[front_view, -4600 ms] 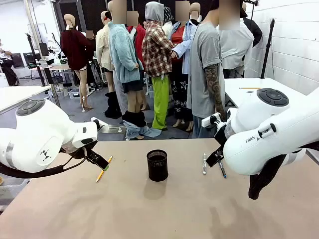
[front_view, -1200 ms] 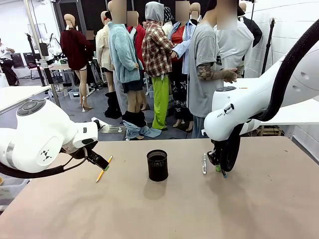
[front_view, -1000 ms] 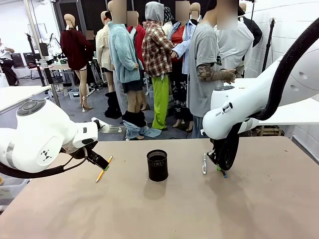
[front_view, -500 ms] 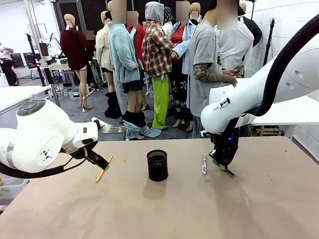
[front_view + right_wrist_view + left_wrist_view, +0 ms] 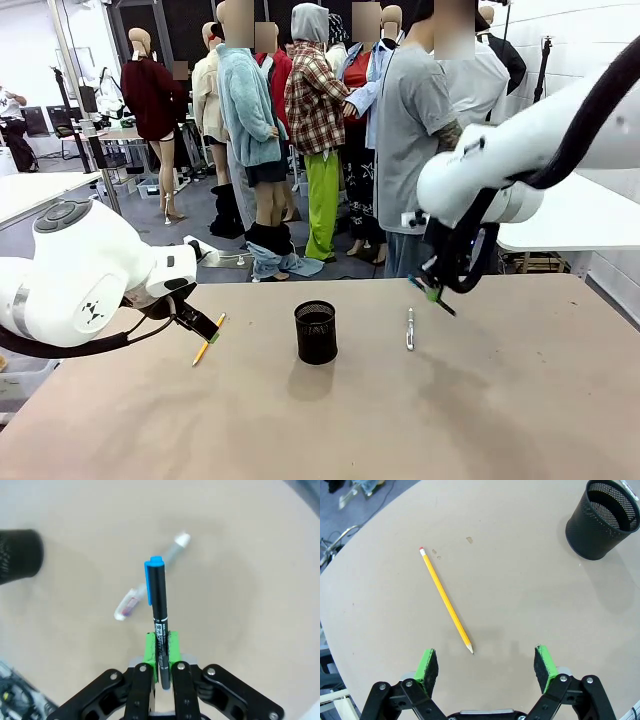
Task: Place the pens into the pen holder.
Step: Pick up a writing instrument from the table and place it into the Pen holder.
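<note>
My right gripper (image 5: 433,292) hangs above the table's right half, shut on a dark blue pen (image 5: 447,307). The right wrist view has this pen (image 5: 159,605), with its blue cap, sticking out from between the green pads of the right gripper (image 5: 160,647). Below it a white pen (image 5: 410,328) lies flat; in the wrist view that white pen (image 5: 131,603) is blurred. The black mesh pen holder (image 5: 316,332) stands upright mid-table. At the left, my left gripper (image 5: 487,661) is open just above the tip of a yellow pencil (image 5: 445,600), which lies flat.
A person in a grey T-shirt (image 5: 408,130) stands at the table's far edge behind the right arm. In the left wrist view the pen holder (image 5: 602,522) sits off to the upper right of the pencil. Bare tabletop (image 5: 330,430) stretches across the near half.
The right gripper has closed on the dark blue pen and lifted it off the table, away from the white pen. The left arm has stayed still.
</note>
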{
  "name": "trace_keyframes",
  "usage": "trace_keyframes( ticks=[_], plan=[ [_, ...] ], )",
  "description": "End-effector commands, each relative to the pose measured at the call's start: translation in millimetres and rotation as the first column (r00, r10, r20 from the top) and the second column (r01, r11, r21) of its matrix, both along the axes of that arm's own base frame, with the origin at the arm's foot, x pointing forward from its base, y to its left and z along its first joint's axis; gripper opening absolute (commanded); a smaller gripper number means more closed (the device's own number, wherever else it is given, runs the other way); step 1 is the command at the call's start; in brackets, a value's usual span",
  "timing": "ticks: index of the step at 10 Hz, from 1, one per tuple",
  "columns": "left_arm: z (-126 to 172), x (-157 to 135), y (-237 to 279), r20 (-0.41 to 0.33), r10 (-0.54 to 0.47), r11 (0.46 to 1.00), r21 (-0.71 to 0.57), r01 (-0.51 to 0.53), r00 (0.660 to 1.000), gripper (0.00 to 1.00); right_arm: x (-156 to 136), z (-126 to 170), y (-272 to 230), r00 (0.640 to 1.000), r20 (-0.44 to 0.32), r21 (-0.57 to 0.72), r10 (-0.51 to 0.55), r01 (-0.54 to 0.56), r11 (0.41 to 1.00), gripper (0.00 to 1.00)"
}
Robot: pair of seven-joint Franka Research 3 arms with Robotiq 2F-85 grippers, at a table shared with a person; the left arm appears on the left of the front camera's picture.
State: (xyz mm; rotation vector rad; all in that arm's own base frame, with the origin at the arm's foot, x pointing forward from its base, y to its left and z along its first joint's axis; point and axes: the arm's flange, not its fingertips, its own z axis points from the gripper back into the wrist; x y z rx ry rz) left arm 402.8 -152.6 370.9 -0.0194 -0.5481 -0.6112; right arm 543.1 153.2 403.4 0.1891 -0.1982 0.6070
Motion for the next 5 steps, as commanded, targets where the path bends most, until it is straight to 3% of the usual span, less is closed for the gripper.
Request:
trace_keyframes(
  ticks=[1, 3, 4, 5],
  plan=[
    [0.5, 0.3, 1.7, 0.000, 0.003, 1.000, -0.003, -0.003, 1.000, 1.00, -33.7, 15.7, -11.8, 0.990, 0.063, 0.229, 0.128, -0.139, 0.964, 0.00],
    [0.5, 0.3, 1.7, 0.000, 0.003, 1.000, -0.003, -0.003, 1.000, 1.00, -44.9, 28.7, -0.1, 0.958, 0.162, 0.436, 0.238, -0.285, 0.854, 0.00],
    [0.5, 0.3, 1.7, 0.000, 0.003, 1.000, -0.003, -0.003, 1.000, 1.00, -44.9, 31.9, 5.7, 0.929, 0.237, 0.554, 0.284, -0.370, 0.746, 0.00],
    [0.5, 0.3, 1.7, 0.000, 0.003, 1.000, -0.003, -0.003, 1.000, 1.00, -44.5, 32.9, 11.7, 0.916, 0.261, 0.607, 0.304, -0.400, 0.687, 0.00]
  ],
)
